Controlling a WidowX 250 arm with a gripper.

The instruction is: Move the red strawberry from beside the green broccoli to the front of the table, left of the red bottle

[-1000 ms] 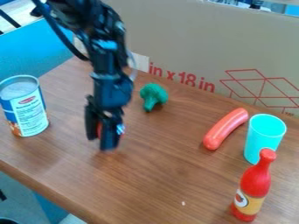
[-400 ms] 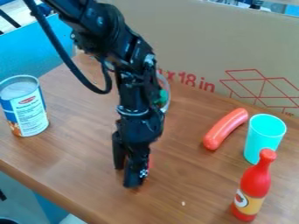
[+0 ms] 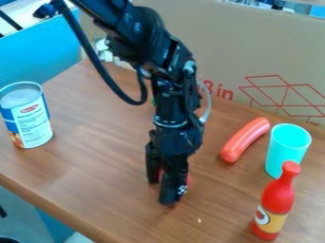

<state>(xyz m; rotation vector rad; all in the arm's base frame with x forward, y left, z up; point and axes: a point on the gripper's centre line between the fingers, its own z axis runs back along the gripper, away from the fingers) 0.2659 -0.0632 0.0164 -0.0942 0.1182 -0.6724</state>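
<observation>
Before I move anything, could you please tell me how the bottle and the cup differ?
The bottle is red with a yellow-orange label, while the cup is turquoise with no label in sight. The bottle narrows to a slim neck; the cup has a wide, open top. Both stand upright on the table.

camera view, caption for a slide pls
End effector holding a red object at a wooden table, with can, sausage, cup and bottle around.
</observation>
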